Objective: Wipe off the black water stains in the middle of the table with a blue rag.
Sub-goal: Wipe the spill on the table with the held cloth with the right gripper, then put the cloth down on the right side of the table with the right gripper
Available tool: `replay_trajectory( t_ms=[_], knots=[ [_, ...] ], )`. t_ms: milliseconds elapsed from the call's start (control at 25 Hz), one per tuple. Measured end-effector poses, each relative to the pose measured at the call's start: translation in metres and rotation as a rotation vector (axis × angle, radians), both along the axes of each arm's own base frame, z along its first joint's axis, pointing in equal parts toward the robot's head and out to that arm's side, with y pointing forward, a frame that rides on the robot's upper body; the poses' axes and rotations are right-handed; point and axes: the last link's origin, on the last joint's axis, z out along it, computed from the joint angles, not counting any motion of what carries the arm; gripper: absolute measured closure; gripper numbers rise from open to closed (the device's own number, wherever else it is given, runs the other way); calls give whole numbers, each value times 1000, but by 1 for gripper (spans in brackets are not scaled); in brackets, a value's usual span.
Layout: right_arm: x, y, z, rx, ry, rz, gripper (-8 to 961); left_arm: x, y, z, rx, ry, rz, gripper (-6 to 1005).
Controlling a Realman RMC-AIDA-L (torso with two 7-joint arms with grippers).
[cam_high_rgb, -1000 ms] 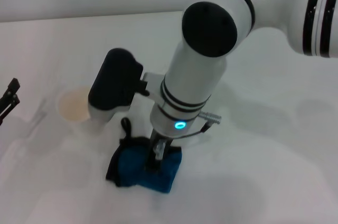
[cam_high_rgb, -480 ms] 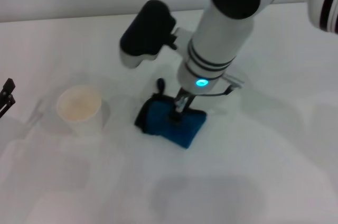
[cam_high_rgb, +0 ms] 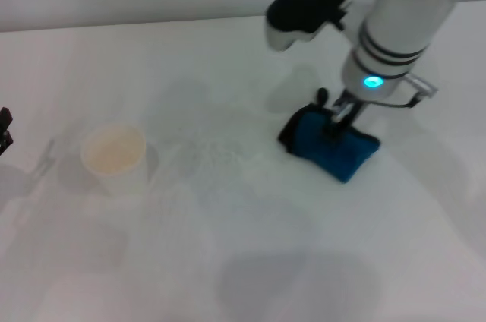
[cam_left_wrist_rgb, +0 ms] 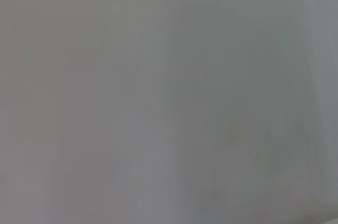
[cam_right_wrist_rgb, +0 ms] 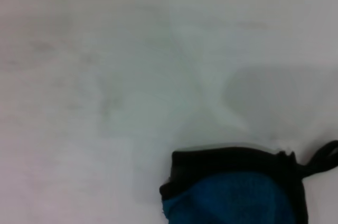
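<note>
At far left edge, one left gripper [cam_high_rgb: 4, 131], barely in view, finger state impossible to tell. Next, one pale cup [cam_high_rgb: 114, 156] upright on the white table [cam_high_rgb: 228, 261]. At right, one blue rag [cam_high_rgb: 328, 145], pinched and pressed onto the table by the right gripper [cam_high_rgb: 339, 121].

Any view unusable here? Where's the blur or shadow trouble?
Left wrist view: flat featureless grey, nothing to make out. Right wrist view: soft focus; the blue rag sits cut off at the frame edge, with a grey shadow patch on the table. Head view: the right gripper is on the rag, and the arm's broad shadows fall on the white top around the rag.
</note>
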Motion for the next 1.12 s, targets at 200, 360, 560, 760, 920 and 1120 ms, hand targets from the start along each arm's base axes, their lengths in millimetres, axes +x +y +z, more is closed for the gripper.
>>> replay_trajectory(
  t_ms=[200, 360, 560, 760, 920, 1120],
  knots=[
    [21, -1, 27, 74, -23, -63, 882, 1, 1, 1, 6, 4, -2, 134],
    [35, -4, 44, 130, -9, -120, 870, 1, 2, 1, 7, 6, -5, 134],
    [48, -11, 56, 168, 7, -161, 841, 1, 3, 1, 8, 7, -5, 134],
    [55, -15, 56, 166, 13, -177, 813, 2, 5, 2, 8, 9, -8, 135],
    [52, -16, 53, 146, 35, -169, 791, 3, 7, 2, 8, 9, -12, 135],
    [51, -17, 51, 137, 47, -172, 762, 3, 7, 2, 7, 10, -11, 134]
  ],
)
